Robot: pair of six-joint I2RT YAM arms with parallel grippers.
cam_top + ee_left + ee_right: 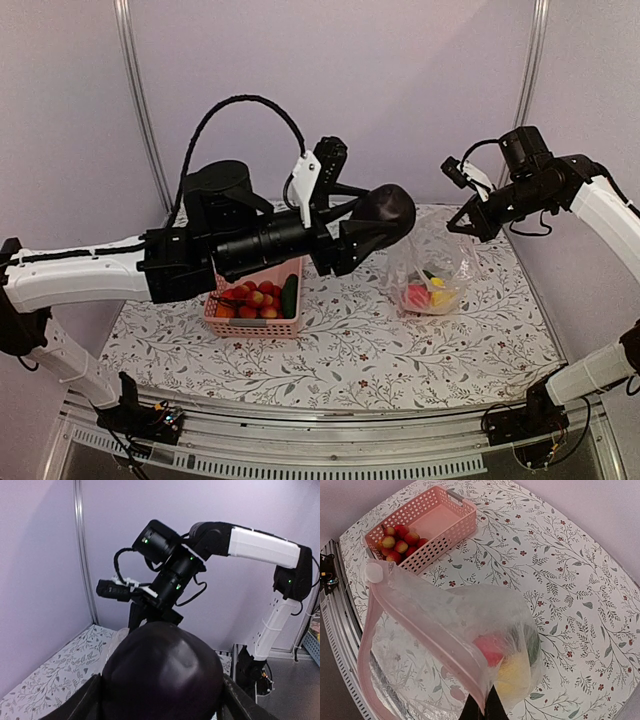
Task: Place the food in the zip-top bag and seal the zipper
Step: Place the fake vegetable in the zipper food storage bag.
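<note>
from the right wrist alone, zipper point(427, 629) with white slider point(373, 572)

A robot test booth. Plain lilac panels point(400, 80) and metal posts point(137, 90) wall the floral-clothed table point(350, 350). An aluminium rail point(330, 445) runs at 6 o'clock.

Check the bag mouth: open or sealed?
Open. The zipper strips gape wide apart on the zip-top bag, its edge pinched by the right claw; food sits inside.
</note>
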